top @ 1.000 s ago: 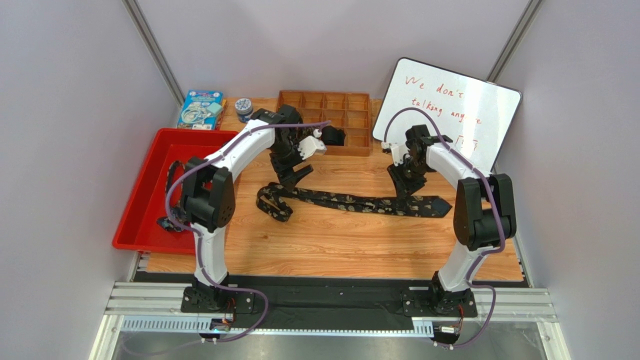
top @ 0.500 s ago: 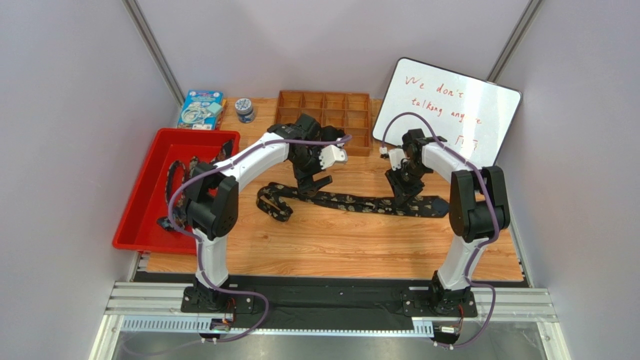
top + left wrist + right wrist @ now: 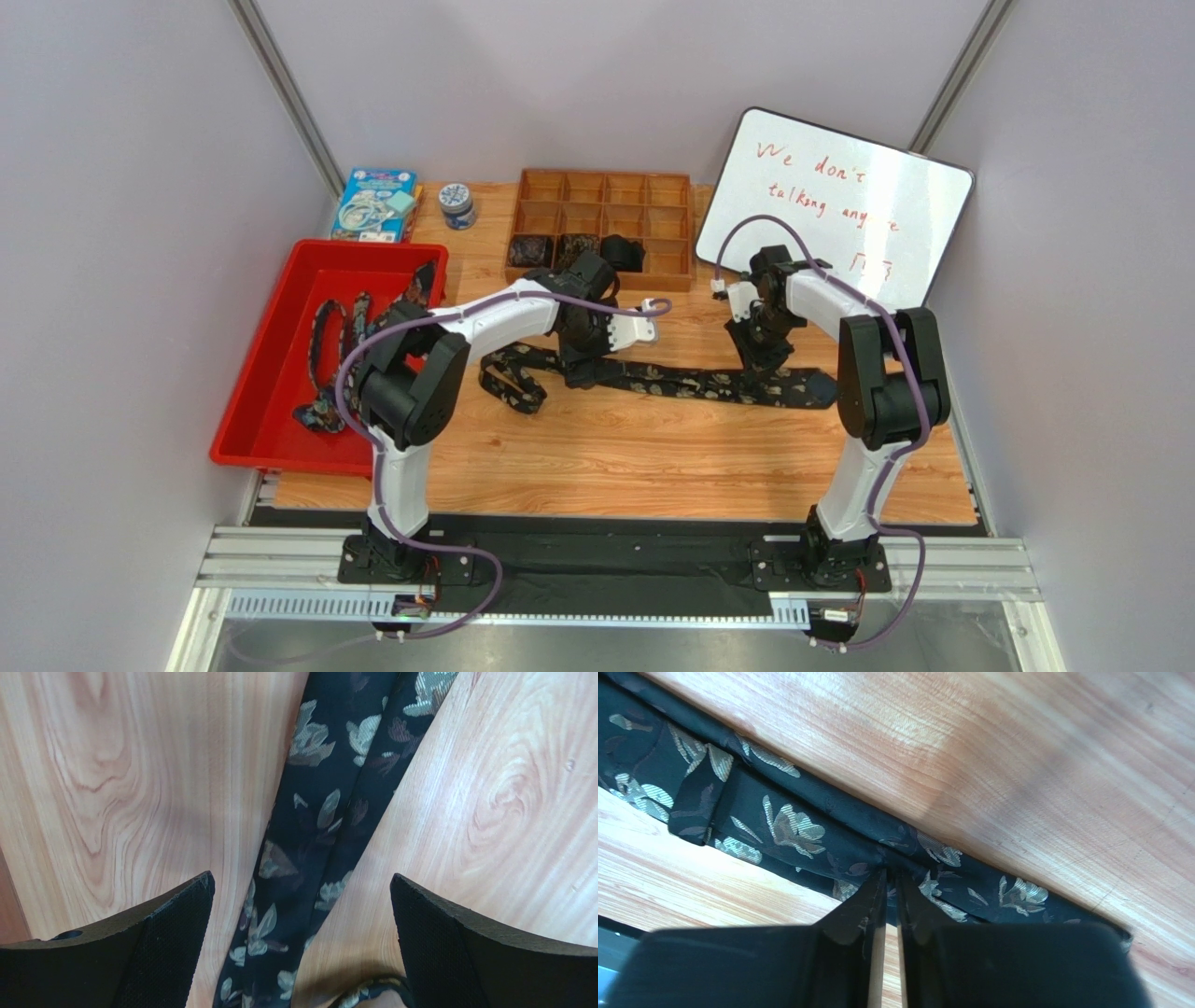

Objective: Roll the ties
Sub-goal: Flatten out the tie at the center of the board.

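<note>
Wooden surface, top view: one tie lies flat across the middle, its left end bunched.
Left wrist view: left gripper, jaws released, straddles the dark, pale-flowered fabric.
Right wrist view: right gripper, jaws clenched on its edge. Rolling probably needs steady tension and aligned edges.

A black necktie strewn with pale beige and brown leaves and flowers crossed a light, honey-toned wood-grain table, framed by the black, finely stippled fingers of the left hand. More ties of the same dark floral cloth showed against a bright red tray, and dark speckled coils against a brown wooden compartment box. Around them were a white board with red handwriting, a blue-covered packet and white-and-black arms trailing purple cables.
</note>
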Controlling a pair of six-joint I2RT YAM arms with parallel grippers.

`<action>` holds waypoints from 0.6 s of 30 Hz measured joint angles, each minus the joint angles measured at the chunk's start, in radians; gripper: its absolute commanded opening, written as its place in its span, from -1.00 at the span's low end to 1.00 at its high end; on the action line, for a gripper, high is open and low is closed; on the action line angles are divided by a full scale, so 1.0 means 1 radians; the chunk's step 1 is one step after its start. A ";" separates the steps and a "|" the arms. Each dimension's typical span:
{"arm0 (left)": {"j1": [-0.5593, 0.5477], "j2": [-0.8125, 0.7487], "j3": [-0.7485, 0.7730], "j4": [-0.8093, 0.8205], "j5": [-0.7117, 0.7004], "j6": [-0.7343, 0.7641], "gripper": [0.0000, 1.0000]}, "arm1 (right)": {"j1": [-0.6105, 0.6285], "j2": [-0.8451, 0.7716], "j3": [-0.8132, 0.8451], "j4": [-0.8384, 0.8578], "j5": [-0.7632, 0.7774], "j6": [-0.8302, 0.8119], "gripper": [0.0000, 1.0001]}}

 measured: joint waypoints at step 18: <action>0.008 -0.162 -0.135 0.003 0.009 -0.024 0.99 | -0.093 -0.051 -0.084 -0.005 0.105 -0.171 -1.00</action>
